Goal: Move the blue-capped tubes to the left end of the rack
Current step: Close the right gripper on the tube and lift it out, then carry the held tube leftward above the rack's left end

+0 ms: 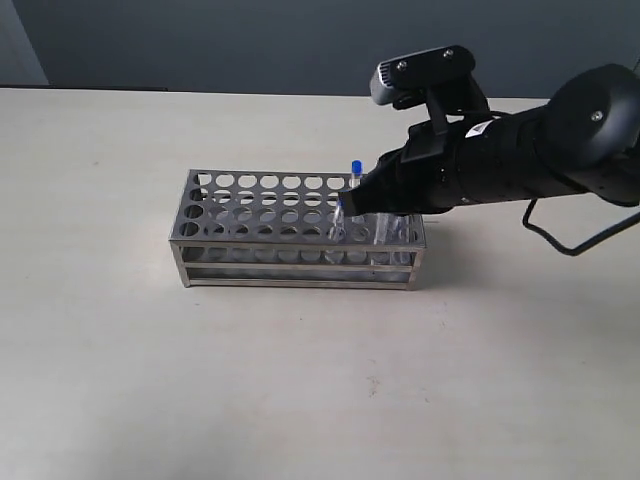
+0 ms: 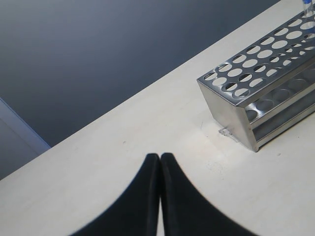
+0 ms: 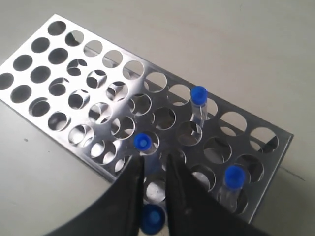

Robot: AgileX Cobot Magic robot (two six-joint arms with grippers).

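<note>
table (image 1: 150, 380): pale beige, matte | backdrop (image 1: 200, 40): dark grey

A pale beige table (image 1: 150, 380) stands before a dark grey wall (image 1: 200, 40).

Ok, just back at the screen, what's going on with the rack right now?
The right gripper is down over the right end of the rack, straddling one blue-capped tube; the tube is clamped. The other three tubes stand in holes nearby, so none is at the left end yet. The left gripper sits shut, off the rack's left end.
</note>
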